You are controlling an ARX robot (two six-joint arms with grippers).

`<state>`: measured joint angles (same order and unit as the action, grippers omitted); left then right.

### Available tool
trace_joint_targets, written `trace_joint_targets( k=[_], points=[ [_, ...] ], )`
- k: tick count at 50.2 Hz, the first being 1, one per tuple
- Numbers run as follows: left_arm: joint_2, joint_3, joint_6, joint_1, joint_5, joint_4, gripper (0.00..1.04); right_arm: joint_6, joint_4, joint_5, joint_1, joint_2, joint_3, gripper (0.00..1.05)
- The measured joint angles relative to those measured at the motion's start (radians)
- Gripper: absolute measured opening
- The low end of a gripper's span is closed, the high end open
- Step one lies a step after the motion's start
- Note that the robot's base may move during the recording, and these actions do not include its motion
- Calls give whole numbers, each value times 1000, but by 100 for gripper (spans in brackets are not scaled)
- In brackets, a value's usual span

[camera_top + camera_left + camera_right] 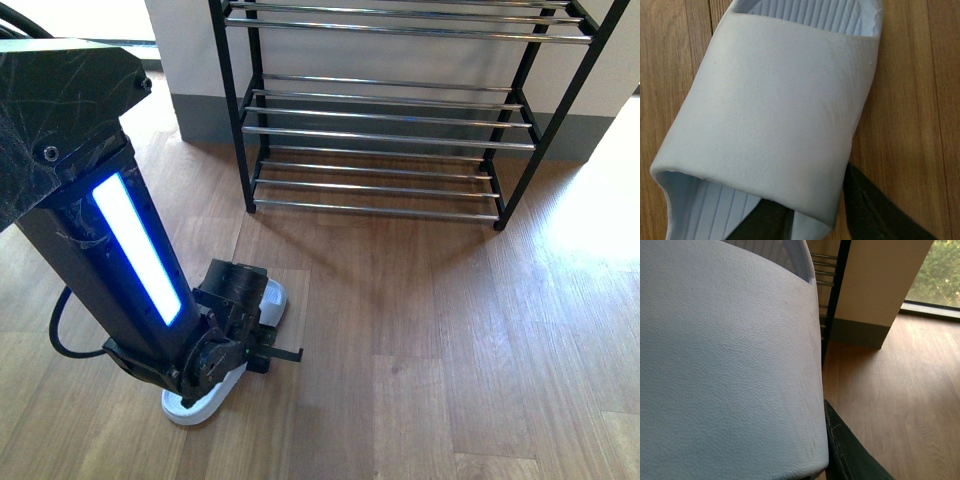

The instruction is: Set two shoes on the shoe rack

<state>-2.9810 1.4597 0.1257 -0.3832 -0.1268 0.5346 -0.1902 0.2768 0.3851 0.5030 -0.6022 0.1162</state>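
Down on the floor (430, 340), well out from the edge where it meets the wall (190, 60), a pale blue sandal (198, 405) lies flat with its sole on the boards. The left gripper (250, 330) sits over its middle. In the left wrist view one dark finger (762, 222) reaches in under the strap, and the other lies outside along the strap's side edge. Both are still closing on that edge, so the gripper is not yet clamped on the sandal.

The rack (380, 130) stands against the wall, its chrome rods running crosswise and its black legs at the front corners. Bare boards stretch between the sandal and the rack's front edge, and wide open floor lies to the right.

The right arm is out of the front view. Its wrist view is filled by a second sandal (725, 365), held clear of the floor by the right gripper (832, 440). Only one finger shows, tight against the strap's edge. Just beyond that edge are a rack post and rod ends, then a wall corner and a window (935, 275).
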Motion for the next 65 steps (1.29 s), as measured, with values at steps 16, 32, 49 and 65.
trace_joint_targets(
  k=[16, 32, 49, 65],
  points=[
    [5, -11, 21, 5, -27, -4, 2, 0, 0, 0, 0, 0, 0, 2],
    [297, -215, 74, 51, -45, 14, 2, 0, 0, 0, 0, 0, 0, 2],
    [915, -535, 69, 175, -170, -23, 2, 0, 0, 0, 0, 0, 0, 2],
    [1465, -789, 15, 208, -301, -279, 2, 0, 0, 0, 0, 0, 0, 2]
  ],
)
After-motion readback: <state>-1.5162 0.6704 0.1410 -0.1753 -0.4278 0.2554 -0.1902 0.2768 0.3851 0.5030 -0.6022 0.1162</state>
